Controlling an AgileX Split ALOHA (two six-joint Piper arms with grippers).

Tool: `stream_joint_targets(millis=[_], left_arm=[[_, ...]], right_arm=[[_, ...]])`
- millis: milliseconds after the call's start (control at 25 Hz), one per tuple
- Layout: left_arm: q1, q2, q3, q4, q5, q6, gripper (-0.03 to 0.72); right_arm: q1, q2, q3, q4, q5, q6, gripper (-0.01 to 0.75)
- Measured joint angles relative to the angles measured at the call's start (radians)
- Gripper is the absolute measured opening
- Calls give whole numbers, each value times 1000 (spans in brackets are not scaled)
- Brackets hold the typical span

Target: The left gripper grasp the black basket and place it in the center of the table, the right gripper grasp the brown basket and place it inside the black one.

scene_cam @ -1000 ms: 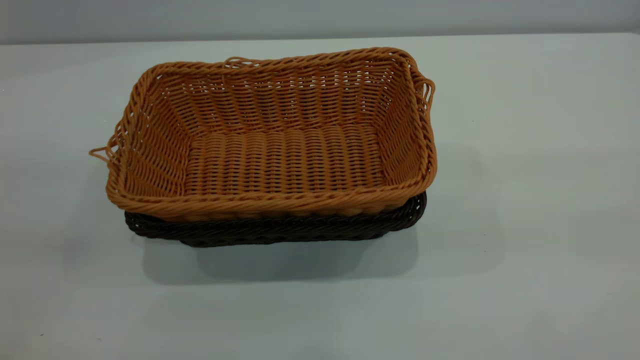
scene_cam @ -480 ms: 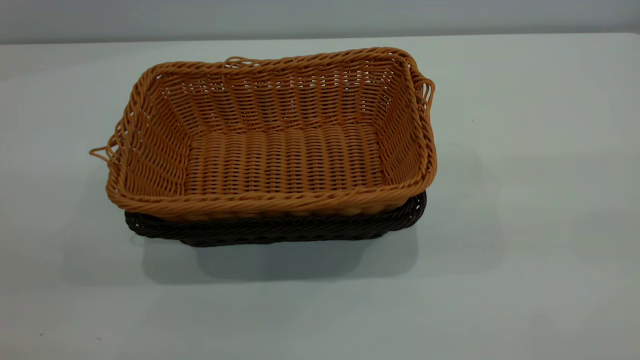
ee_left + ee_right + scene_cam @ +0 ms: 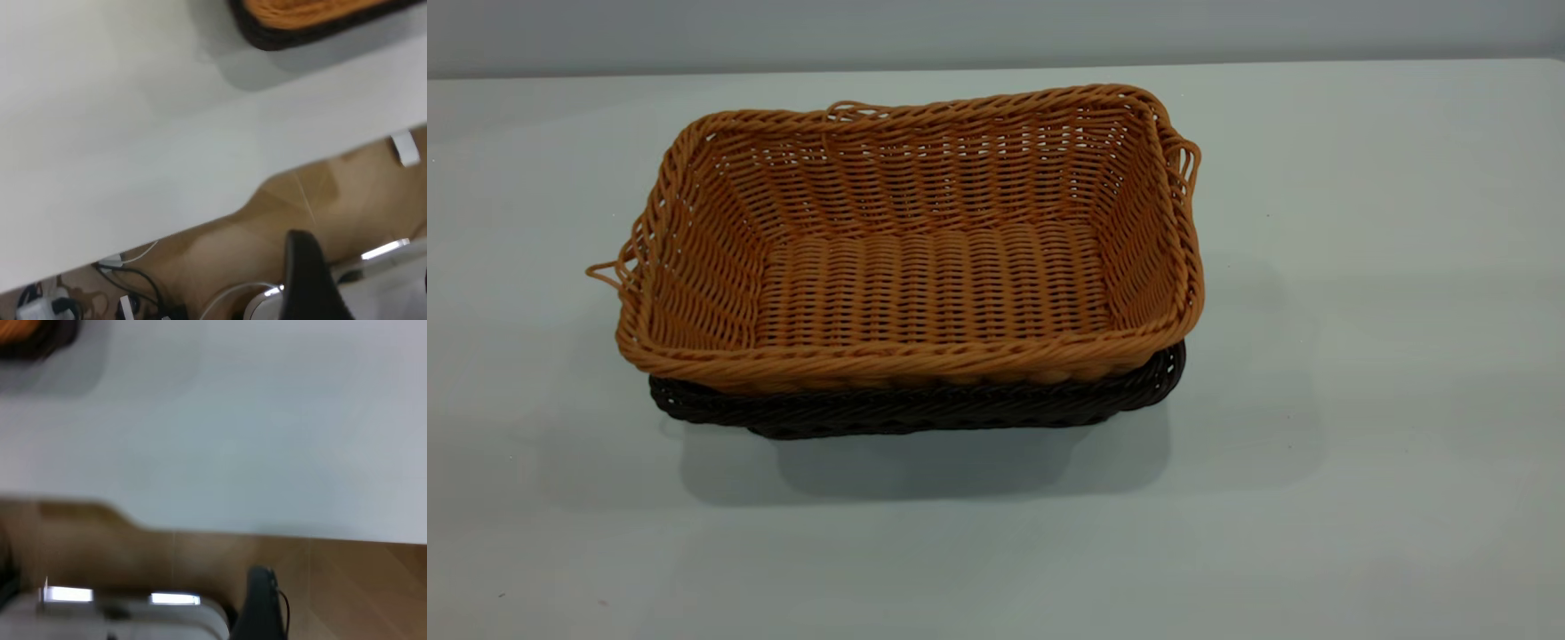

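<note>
The brown basket (image 3: 925, 276) sits nested inside the black basket (image 3: 907, 409) near the middle of the table (image 3: 1360, 356). Only the black basket's rim and lower wall show beneath it. Neither gripper appears in the exterior view. In the left wrist view, part of my left gripper (image 3: 307, 280) hangs beyond the table's edge, far from the baskets' corner (image 3: 267, 40). In the right wrist view, part of my right gripper (image 3: 263, 607) also hangs off the table, and a blurred basket corner (image 3: 57, 340) is far away.
The table edge (image 3: 200, 227) runs across the left wrist view, with brown floor and cables (image 3: 133, 293) below it. The right wrist view shows the table edge (image 3: 200, 530), wooden floor and a pale rig part (image 3: 133, 613).
</note>
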Motion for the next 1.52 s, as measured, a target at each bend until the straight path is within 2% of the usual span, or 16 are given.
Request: stream_joint_targets(millis=[160, 320, 520, 760, 1520], left_arm=[[135, -35, 0, 0, 2, -1, 369], [204, -85, 0, 0, 4, -1, 369], [208, -160, 0, 0, 5, -2, 369], [208, -272, 0, 0, 11, -2, 369], [208, -274, 0, 0, 11, -7, 370]], right_arm=[[-144, -138, 0, 0, 3, 0, 523], [-173, -331, 0, 0, 12, 0, 523], [-173, -500, 0, 0, 24, 0, 523], [-173, -501, 0, 0, 26, 0, 523], [-173, -501, 0, 0, 26, 0, 523]])
